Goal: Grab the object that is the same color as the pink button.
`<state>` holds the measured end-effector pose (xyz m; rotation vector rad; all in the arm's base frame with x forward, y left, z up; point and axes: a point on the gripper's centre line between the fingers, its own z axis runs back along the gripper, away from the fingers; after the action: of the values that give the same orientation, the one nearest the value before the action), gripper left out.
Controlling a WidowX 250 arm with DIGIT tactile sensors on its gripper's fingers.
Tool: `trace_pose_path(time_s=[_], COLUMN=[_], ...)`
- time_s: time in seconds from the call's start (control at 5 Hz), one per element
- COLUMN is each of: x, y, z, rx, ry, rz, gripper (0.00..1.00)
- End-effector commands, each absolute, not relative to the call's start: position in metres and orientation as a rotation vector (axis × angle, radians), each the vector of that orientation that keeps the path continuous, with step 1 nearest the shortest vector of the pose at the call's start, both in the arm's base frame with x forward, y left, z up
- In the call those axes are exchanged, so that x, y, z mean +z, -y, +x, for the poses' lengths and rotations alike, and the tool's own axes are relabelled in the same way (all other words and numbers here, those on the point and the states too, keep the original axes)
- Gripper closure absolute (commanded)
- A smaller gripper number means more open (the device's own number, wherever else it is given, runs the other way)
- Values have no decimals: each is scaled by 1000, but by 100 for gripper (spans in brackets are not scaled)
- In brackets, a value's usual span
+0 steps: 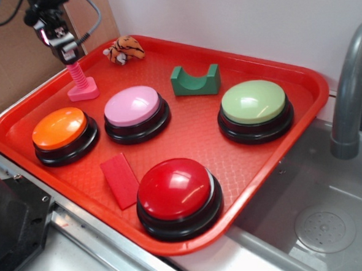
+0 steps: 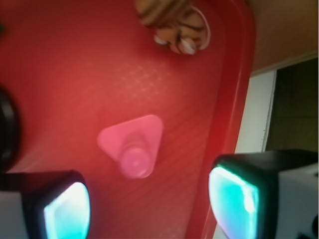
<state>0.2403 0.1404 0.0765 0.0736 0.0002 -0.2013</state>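
Pink and upright, the bolt [image 1: 81,81] is seen at the tray's [image 1: 301,97] far left corner, its shaft vertical. The end effector [image 1: 65,51] is held directly above it, spread wide, with nothing grasped; a straight descent is judged sufficient.

The wrist view crops the tiger toy [image 2: 174,22] and blurs the pincer's fingertips [image 2: 67,211].

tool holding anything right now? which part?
Nothing held. The tool is open above the pink bolt, its pads either side of the shaft top, not touching.
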Motion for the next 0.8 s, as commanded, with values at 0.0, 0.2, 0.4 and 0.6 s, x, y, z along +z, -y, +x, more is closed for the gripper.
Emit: trace_pose_path(time_s=[0.0,0.2,0.4,0.6], x=[61,50,52,51], y=[-132,-126,-126,-123], z=[253,253,255,256], rx=[-237,-243,-223,-218], ry=[-22,-37,-57,-59], rz=[120,70,91,87], gripper=[0,0,100,100])
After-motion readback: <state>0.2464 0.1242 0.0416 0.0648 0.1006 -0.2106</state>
